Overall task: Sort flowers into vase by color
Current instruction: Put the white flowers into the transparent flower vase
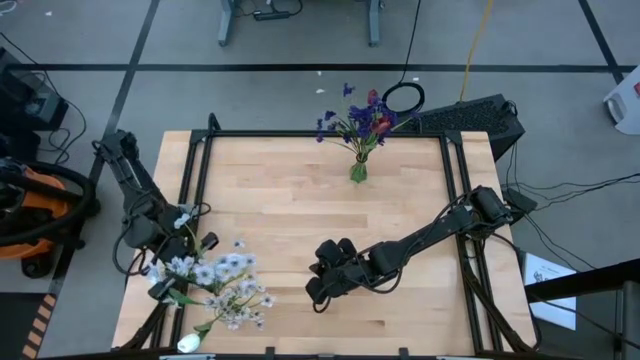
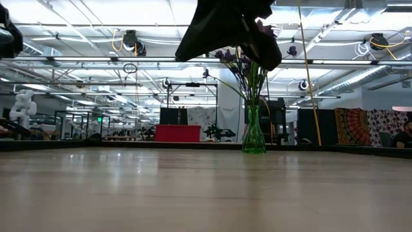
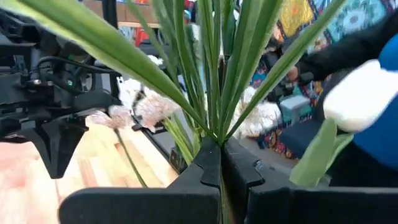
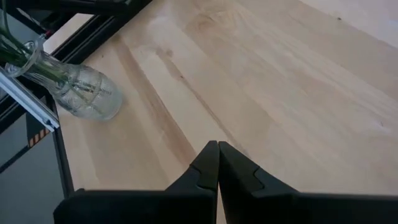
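Observation:
My left gripper [image 1: 163,272] [image 3: 219,146] is at the table's near-left corner, shut on the green stems of the white and pale flowers [image 1: 225,280]. A white bud [image 1: 190,342] shows at the near edge. A clear glass vase [image 4: 87,93] with stems in it stands by that corner; the high view hides it under the blossoms. A green vase [image 1: 358,170] [image 2: 253,132] at the far edge holds purple-blue sprays [image 1: 345,118] and a dark red bud [image 1: 381,124]. My right gripper [image 1: 315,293] [image 4: 217,144] hovers shut over the table's near middle, touching nothing. My left gripper pinches a bunch of several green stems [image 3: 211,118] between its two fingers. The stems fan out from the fingertips toward the pale blossoms [image 3: 149,106]. Where along the stems the fingers sit, I cannot tell.
A black frame rail [image 1: 320,133] runs round the table's far and side edges. Bare wood [image 1: 300,210] lies between the two vases. My right arm [image 1: 430,235] slants across the table's right half. Beyond the far edge are a black box and cables.

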Controlling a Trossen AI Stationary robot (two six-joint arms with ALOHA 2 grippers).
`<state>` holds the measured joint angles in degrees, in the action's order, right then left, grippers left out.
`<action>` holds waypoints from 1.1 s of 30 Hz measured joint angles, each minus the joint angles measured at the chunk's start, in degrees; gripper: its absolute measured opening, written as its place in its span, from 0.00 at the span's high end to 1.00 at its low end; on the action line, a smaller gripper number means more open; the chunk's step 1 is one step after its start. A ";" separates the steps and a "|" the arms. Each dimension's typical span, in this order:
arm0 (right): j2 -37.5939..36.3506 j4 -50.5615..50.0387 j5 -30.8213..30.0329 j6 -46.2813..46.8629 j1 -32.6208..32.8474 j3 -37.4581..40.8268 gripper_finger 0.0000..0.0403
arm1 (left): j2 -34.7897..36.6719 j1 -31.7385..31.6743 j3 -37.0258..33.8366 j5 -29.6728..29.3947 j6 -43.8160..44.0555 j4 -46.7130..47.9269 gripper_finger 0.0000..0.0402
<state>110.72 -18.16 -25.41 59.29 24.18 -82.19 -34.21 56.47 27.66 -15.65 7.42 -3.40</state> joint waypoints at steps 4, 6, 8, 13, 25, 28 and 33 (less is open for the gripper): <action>0.00 0.00 0.00 0.06 0.02 0.00 1.00 | -2.10 1.84 0.00 -2.04 -2.10 0.04 1.00; 0.00 0.00 0.01 0.09 0.01 0.00 1.00 | -3.12 2.37 0.00 -3.38 -2.89 0.04 1.00; 0.00 0.06 0.00 0.09 -0.02 0.00 1.00 | -3.98 2.68 -0.52 -3.98 -3.37 -0.63 1.00; 0.00 0.11 0.02 1.47 -0.26 0.00 1.00 | -4.30 2.84 -7.31 -4.11 -1.82 -9.39 1.00; 0.00 0.07 -0.17 1.57 -0.26 0.00 1.00 | -4.45 2.81 -13.62 -2.96 -1.81 -14.27 0.94; 0.00 0.07 -0.33 1.57 -0.25 0.00 1.00 | -4.45 2.81 -13.64 -2.04 -1.81 -14.24 0.93; 0.00 0.09 -0.47 1.87 -0.26 0.00 1.00 | -5.21 2.81 -13.64 -1.97 -1.81 -13.40 0.93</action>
<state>110.72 -18.06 -25.88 61.15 23.92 -82.19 -39.42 59.29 14.02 -17.63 5.61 -16.80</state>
